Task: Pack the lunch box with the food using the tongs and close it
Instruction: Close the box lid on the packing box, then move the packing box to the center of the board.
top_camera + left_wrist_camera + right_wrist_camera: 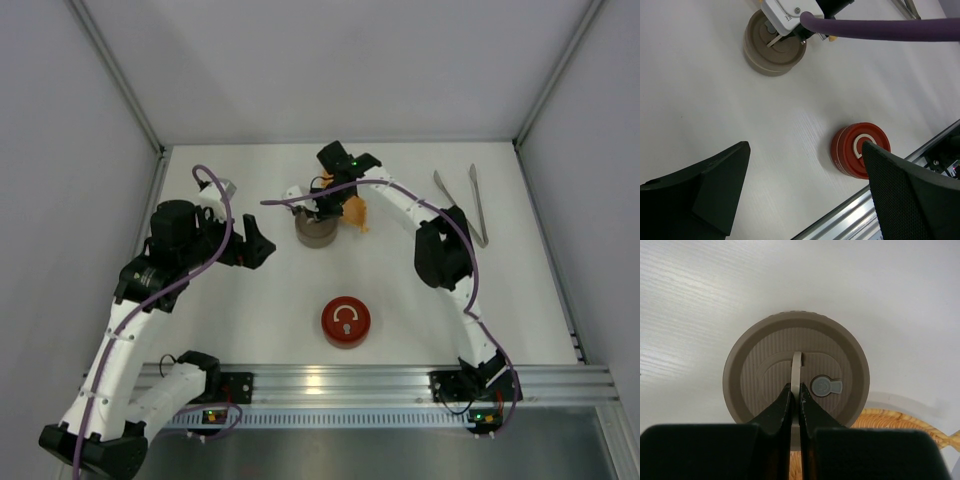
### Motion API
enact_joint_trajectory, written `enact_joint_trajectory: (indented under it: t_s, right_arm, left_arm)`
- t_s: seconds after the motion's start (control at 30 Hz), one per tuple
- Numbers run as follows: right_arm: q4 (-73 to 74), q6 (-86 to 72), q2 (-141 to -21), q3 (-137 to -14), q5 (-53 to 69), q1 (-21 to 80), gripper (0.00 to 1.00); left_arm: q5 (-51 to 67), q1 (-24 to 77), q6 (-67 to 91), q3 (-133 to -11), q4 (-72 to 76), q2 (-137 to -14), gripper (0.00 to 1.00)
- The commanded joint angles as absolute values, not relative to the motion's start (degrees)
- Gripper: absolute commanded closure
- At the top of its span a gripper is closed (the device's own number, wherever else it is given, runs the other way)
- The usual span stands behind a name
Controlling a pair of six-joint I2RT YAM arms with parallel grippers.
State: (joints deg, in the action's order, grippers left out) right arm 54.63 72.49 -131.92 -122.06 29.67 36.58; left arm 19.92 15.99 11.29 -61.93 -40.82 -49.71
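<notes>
right claw (795, 396) clamped on lid (755, 375) handle (796, 365) | left claw (805, 150) wide apart, empty, above table (705, 100) | tongs (478, 205) lie far right, untouched

1. From above, the right gripper (319, 209) hid the 12 o'clock rim of the box (316, 237). Its lid hid the inside.
2. The dish (357, 215), at the box's 3 o'clock, lay mostly under the right arm.
3. In the right wrist view, the dish ran off the bottom edge at 5 o'clock. The gripper's fingers hid the lower end of the tab (796, 365).
4. In the left wrist view, the tongs (907, 5) were cut off at 1 o'clock. The left gripper's (805, 147) finger hid part of the red tub (852, 147).
</notes>
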Motion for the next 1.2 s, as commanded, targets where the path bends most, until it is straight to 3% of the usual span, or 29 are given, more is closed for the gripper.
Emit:
enact_joint_trajectory:
  t_s: [0.0, 0.67, 1.03, 1.17]
  right_arm:
    - [51.0, 73.7, -133.3, -125.8, 30.8, 37.3, 1.00]
    - [53.1, 71.6, -134.8, -125.0, 29.4, 37.4, 1.00]
    - [36.6, 33.6, -120.2, -95.8, 17.9, 40.0, 1.00]
    - [34.5, 19.4, -117.3, -91.5, 16.5, 40.3, 1.00]
  left_arm:
    - [21.0, 15.6, 12.1, -63.8, -39.7, -49.0, 0.02]
    - [19.4, 15.6, 11.1, -63.5, -39.2, -48.0, 0.02]
    - [14.0, 15.6, 15.3, -65.0, -39.0, -47.3, 0.02]
    - [13.3, 15.6, 16.8, -65.7, -38.3, -47.9, 0.02]
